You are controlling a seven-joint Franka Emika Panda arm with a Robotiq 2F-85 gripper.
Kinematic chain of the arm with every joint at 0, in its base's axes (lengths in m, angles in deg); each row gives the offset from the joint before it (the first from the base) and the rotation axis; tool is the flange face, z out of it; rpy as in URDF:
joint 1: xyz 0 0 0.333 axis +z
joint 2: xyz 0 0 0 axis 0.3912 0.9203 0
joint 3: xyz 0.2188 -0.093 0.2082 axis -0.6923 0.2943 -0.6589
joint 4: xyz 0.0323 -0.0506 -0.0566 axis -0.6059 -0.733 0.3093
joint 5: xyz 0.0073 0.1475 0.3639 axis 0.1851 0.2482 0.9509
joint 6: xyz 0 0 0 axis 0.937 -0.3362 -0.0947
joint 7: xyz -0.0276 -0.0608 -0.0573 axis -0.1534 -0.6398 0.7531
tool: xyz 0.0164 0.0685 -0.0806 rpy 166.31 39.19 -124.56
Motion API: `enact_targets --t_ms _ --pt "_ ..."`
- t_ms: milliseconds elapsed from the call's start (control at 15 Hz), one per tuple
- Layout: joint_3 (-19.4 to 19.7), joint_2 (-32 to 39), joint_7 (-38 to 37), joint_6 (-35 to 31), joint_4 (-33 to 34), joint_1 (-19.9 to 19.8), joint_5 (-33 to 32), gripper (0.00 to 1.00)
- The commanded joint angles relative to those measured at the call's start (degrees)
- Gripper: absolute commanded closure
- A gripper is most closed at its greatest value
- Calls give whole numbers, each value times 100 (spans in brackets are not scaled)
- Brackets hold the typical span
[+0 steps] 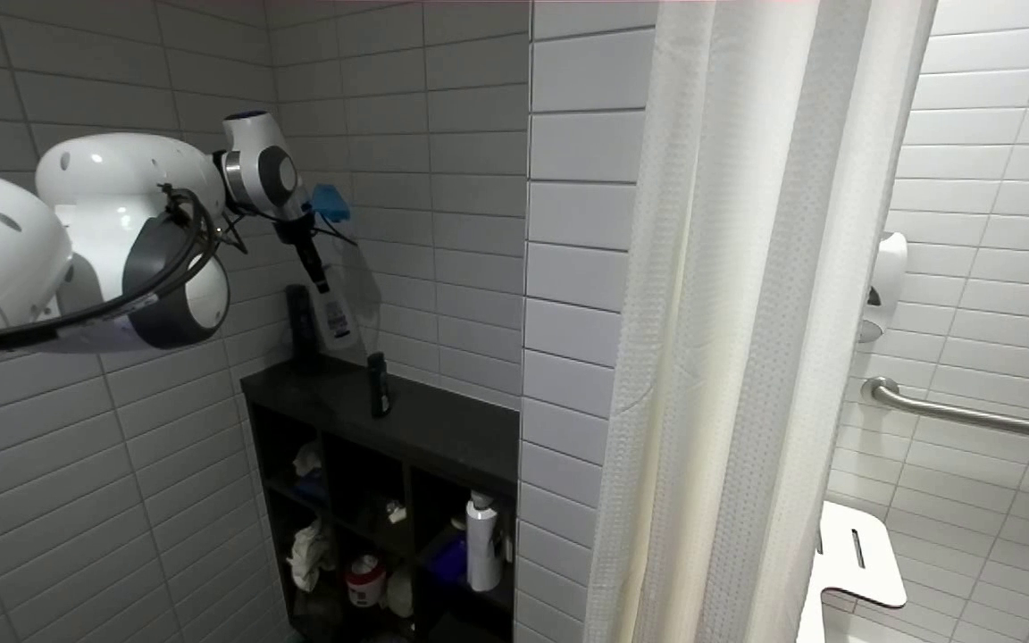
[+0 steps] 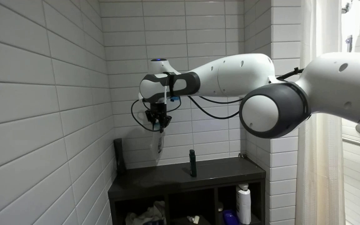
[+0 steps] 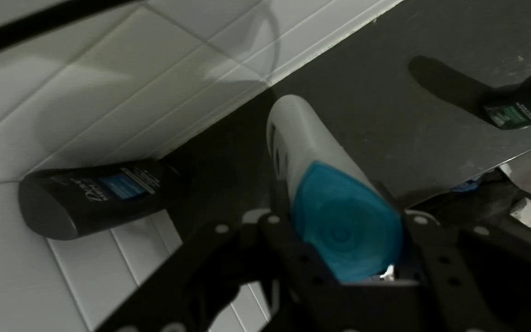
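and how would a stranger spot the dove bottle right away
Find the dark cubby unit against the tiled wall. On its top, at the end farthest from the shower curtain, stands the Dove Men bottle. It is black with a blue label panel, unlike the blue-topped bottle in the gripper and the shorter green bottle.

Wht btl (image 3: 316, 143), blue cap (image 3: 346, 221), tilted, held abv dk shelf (image 3: 413, 120).
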Motion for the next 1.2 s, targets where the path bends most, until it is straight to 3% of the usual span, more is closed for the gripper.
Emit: enact_targets --t_ms 0,733,1133 --pt "78 -178 166 101 -89 63 -104 82" --pt "15 -204 1041 51 -100 59 -51 82" --pt "214 -126 770 -19 67 48 -150 82"
